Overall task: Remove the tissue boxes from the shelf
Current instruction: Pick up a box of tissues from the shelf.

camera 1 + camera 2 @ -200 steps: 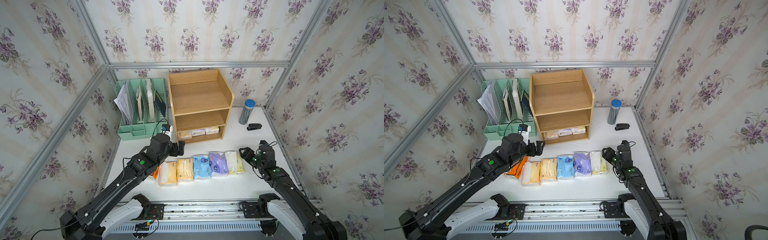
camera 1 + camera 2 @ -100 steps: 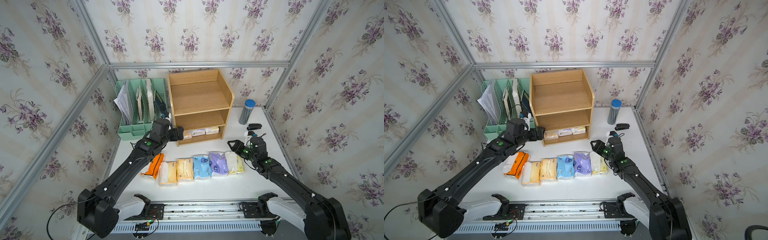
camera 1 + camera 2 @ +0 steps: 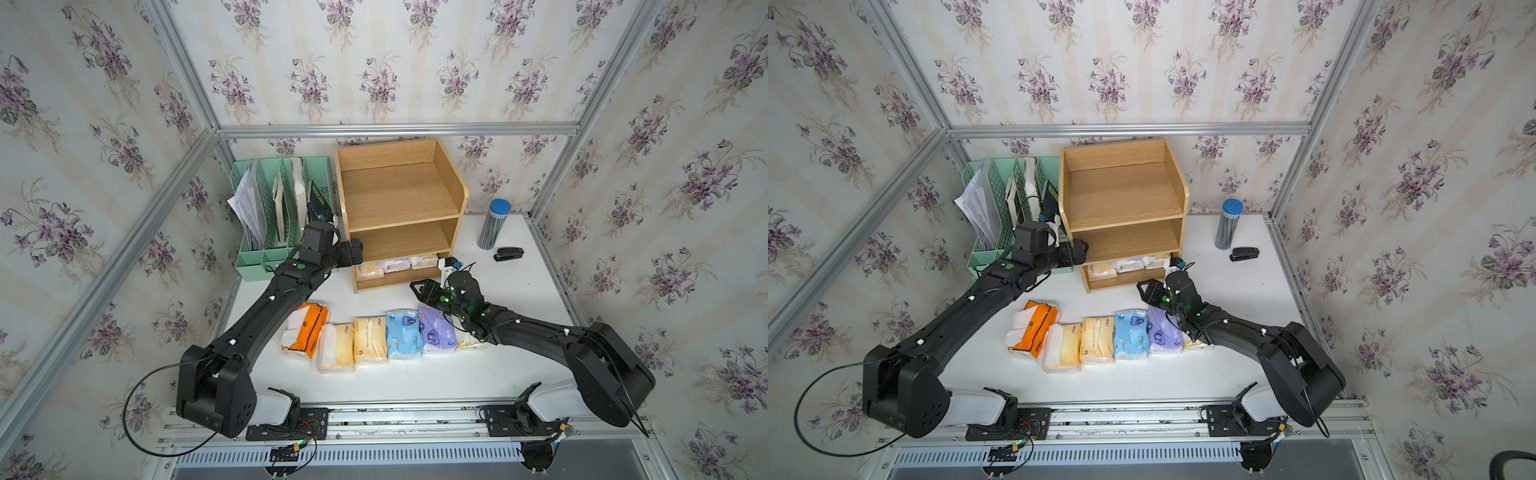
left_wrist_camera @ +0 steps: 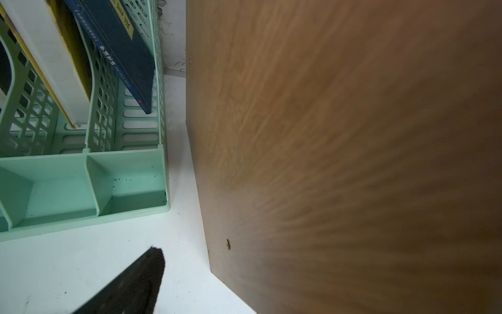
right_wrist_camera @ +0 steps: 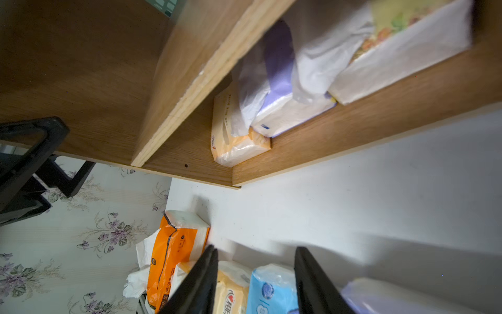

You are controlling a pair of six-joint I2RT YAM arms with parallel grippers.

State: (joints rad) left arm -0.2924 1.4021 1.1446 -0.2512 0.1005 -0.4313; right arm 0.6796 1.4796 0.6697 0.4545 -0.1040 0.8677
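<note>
Your right gripper (image 5: 255, 280) hangs between the shelf (image 3: 399, 195) and the row (image 3: 386, 336) of packs on the table (image 3: 519, 299). Its jaws are partly apart, with nothing between them. Three packs lie side by side in the shelf's bottom tier: a cream pack (image 5: 233, 144), a purple pack (image 5: 279, 89) and a white-yellow pack (image 5: 402, 54). The row of six runs in front of the shelf, from the orange pack (image 3: 307, 330) at your left to the end pack (image 3: 468, 343), which is half hidden under your right arm. Your left gripper (image 3: 353, 255) sits at the shelf's left side panel, at middle-tier height. Its jaws are spread wide and grip nothing visible. The left wrist view shows only one finger (image 4: 135, 285), beside that panel.
</note>
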